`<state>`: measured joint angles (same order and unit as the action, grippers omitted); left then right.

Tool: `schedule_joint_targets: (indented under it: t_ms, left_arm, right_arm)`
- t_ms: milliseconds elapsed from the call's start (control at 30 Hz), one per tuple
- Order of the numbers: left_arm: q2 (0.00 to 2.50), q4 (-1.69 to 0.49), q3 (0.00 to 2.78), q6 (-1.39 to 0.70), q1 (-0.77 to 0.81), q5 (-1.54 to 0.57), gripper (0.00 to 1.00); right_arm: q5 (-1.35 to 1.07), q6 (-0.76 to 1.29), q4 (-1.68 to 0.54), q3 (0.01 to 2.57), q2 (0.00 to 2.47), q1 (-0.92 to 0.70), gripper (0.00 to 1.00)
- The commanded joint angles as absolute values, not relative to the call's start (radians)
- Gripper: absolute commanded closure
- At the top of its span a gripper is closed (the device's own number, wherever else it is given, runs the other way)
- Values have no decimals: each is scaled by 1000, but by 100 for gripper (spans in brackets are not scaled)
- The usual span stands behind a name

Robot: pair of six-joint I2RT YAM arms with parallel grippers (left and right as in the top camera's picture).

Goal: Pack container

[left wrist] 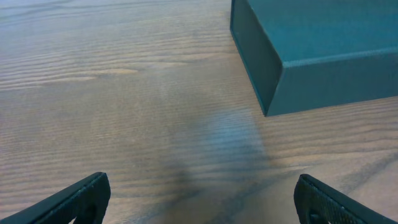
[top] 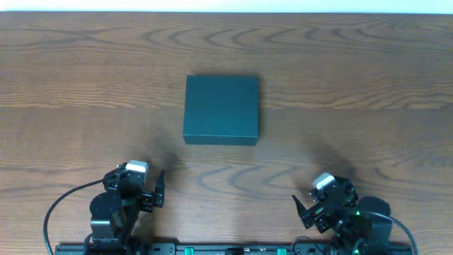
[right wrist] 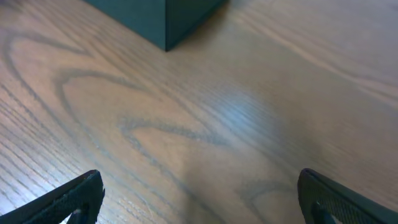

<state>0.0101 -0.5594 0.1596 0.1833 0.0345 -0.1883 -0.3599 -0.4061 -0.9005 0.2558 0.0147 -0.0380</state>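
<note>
1. A dark teal, square container [top: 221,110] sits flat on a wooden surface [top: 354,85], about midway between left and right. It lies far of both arms and well apart from them.
2. The container's lid is down. Its top is plain and matte, with sharp corners and straight side walls [left wrist: 255,59]. No seam or hinge can be made out, so the opening side cannot be told.
3. The left arm [top: 113,209] waits at the near left edge. Its jaws stand wide apart, hold nothing and touch nothing.
4. The right arm [top: 340,212] waits at the near right edge. Its jaws are also spread fully and empty.
5. Handling, as a judgement: the box looks like stiff board, probably light if empty, and its matte skin should give fair grip. It looks too broad to pinch across, and it may slide on the smooth wood when pushed.
6. The best hold is likely the thin lip of the lid along one edge, lifted by one arm. The other arm can steady a side wall.
7. Nothing to pack is in view.
</note>
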Motion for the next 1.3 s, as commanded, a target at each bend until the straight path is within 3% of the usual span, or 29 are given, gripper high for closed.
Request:
schedule_joint_targets:
  t_ms: [0, 1267]
  left_arm:
    - [4, -557, 150, 177, 33, -203, 5]
    - [4, -557, 150, 176, 33, -203, 4]
  right_arm:
    - [-374, -417, -900, 231, 5, -47, 1]
    - [-373, -416, -867, 200, 6, -47, 1]
